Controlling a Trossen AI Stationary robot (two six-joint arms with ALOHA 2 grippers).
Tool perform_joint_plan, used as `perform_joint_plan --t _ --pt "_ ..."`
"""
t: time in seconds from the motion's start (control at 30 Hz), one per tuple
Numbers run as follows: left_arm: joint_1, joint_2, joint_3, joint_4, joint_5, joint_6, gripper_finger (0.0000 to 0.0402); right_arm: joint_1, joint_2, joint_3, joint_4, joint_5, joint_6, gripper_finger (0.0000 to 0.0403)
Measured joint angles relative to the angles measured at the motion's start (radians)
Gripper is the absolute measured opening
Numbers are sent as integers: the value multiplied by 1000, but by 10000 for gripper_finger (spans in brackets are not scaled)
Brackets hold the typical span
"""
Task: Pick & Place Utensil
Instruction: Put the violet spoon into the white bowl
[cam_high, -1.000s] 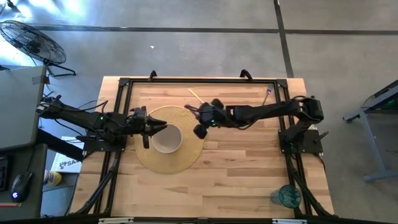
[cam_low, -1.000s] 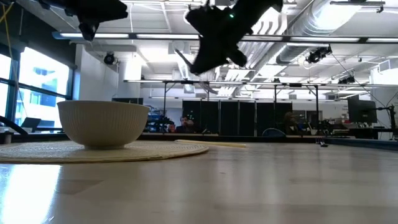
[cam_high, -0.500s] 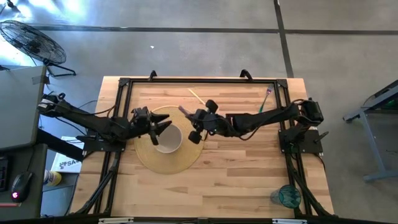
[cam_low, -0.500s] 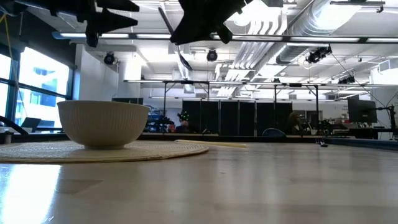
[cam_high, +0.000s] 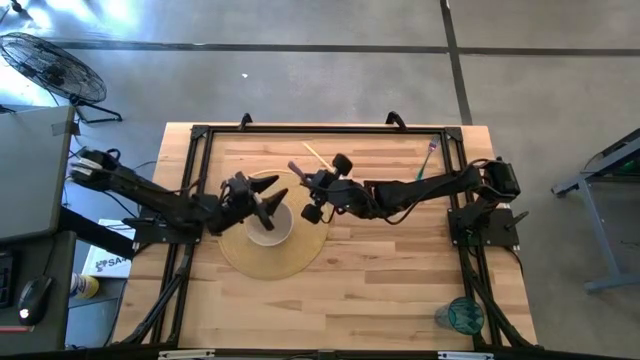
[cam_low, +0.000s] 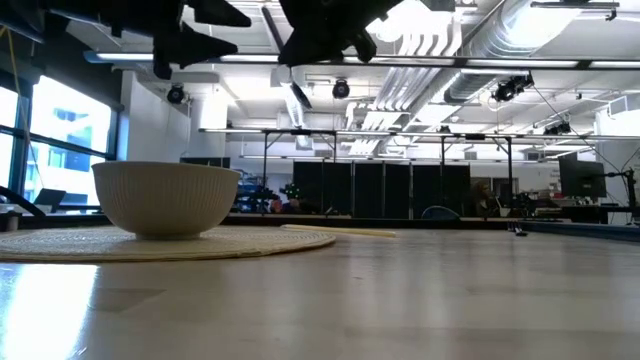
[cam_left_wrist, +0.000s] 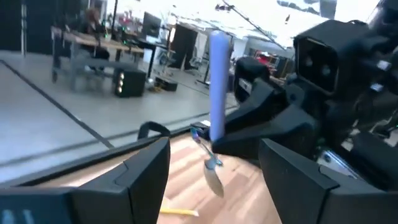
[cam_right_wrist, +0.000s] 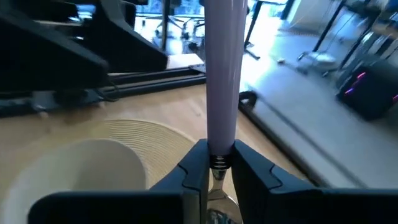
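A utensil with a pale purple handle (cam_right_wrist: 222, 74) and a metal end (cam_left_wrist: 214, 180) hangs in the air, with my right gripper (cam_high: 312, 186) shut on it, just right of the white ribbed bowl (cam_high: 268, 224). The bowl stands on a round woven placemat (cam_high: 285, 258). My left gripper (cam_high: 270, 202) is open above the bowl's left side and points at the utensil. In the left wrist view the handle (cam_left_wrist: 219, 87) shows past the gap between the fingers, apart from them. My right gripper pinches the utensil between its two fingers (cam_right_wrist: 194, 171) where the purple handle meets the metal neck (cam_right_wrist: 216, 163). The handle sticks out past the fingertips toward the table's far left. The utensil is lifted clear of the table and the bowl.
A thin pale stick (cam_high: 318, 155) lies on the table beyond the placemat. A teal-handled utensil (cam_high: 430, 155) with a purple end lies near the far right corner, and a teal glass (cam_high: 462, 315) stands at the near right. A black frame (cam_high: 320, 130) runs along the table's edges.
My left gripper has opened wide and gone toward the table's right, over the bowl's left side. My right gripper has risen and gone a little toward the table's left with the utensil still in it. The bowl has stayed put.
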Motion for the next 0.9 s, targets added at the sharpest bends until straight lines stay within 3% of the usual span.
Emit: perform_joint_plan --t 0.23,0.4,0.7,0.9 --pt "23 124 32 192 11 171 243 11 0 0 20 62 -208 41" --pt "99 188 95 181 55 166 243 11 0 0 24 86 -271 47" --pt "127 196 113 231 93 164 241 11 0 0 23 90 -285 46" --pt "179 196 113 251 136 114 204 10 0 0 23 89 -285 43"
